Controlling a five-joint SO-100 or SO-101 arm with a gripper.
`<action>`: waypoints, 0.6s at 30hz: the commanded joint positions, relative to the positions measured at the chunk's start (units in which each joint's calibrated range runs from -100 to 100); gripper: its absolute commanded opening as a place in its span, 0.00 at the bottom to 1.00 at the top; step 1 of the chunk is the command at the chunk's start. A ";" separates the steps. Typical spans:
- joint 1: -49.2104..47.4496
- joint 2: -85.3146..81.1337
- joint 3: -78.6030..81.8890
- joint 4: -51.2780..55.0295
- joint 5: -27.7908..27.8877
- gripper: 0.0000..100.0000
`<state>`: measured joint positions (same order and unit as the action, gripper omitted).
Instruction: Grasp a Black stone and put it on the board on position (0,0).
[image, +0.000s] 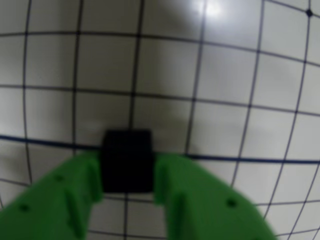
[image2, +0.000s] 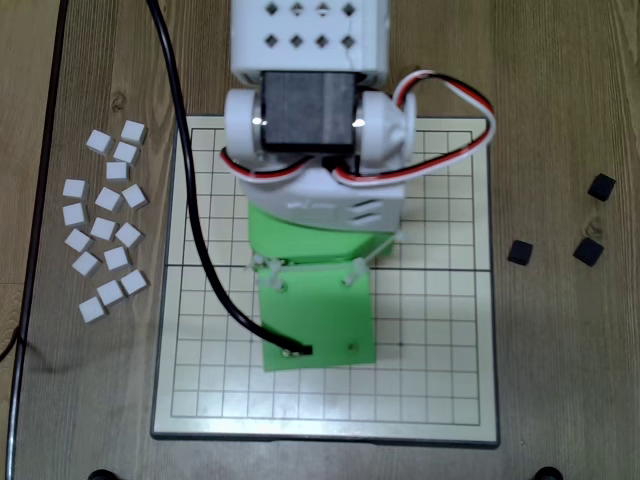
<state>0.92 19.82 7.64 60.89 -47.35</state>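
In the wrist view my green gripper (image: 128, 172) is shut on a black stone (image: 127, 160), a small dark cube held between the two fingers (image: 200, 200) just above the white gridded board (image: 225, 75). A thick dark grid line runs under the stone. In the overhead view the arm and green gripper body (image2: 315, 320) reach over the middle of the board (image2: 440, 340); the held stone and fingertips are hidden under it.
Three loose black stones (image2: 520, 252) lie on the wooden table right of the board in the overhead view. Several white stones (image2: 105, 230) lie in a cluster to the left. A black cable (image2: 200, 240) hangs across the board's left part.
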 joint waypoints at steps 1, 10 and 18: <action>0.49 -1.55 0.18 -0.99 -0.24 0.06; 0.59 -2.14 1.53 -2.06 -0.24 0.06; 0.49 -1.89 1.73 -2.39 -0.49 0.06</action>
<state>0.92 19.73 9.61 59.38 -47.55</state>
